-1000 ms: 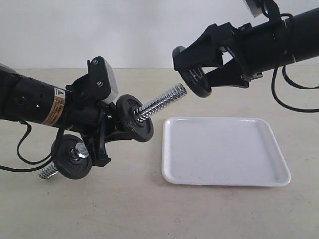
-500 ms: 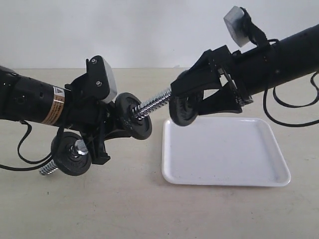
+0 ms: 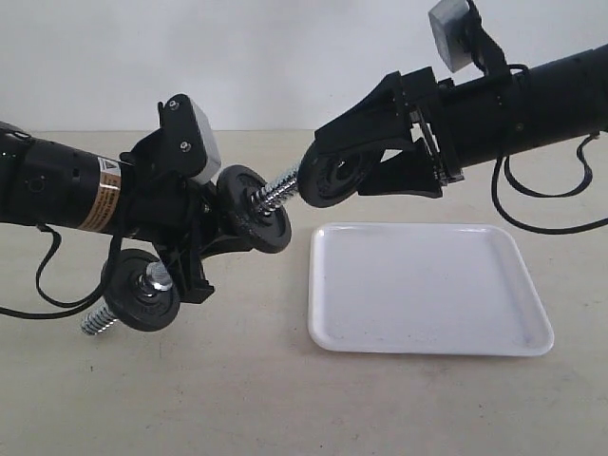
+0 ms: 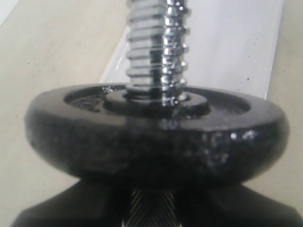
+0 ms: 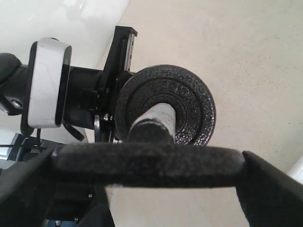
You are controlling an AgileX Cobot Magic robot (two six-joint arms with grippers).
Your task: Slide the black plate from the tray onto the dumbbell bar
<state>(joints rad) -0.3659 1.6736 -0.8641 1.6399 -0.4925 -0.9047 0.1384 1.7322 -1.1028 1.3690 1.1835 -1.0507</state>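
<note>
Clamping the round black iron plate [image 3: 334, 182], the right hand [image 3: 323, 177] is facing the tip of the chrome threaded dumbbell bar [image 3: 275, 193], which the left hand [image 3: 195, 249] is clamping slanted upward.

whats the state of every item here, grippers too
black plate: held in the air at the bar's threaded tip, apparently just starting on
dumbbell bar: lifted off the table, tilted, black discs already on both ends
tray: flat on the table, nothing in it
left gripper: fingers shut on the bar's middle
right gripper: fingers clamped across the plate's rim
</note>
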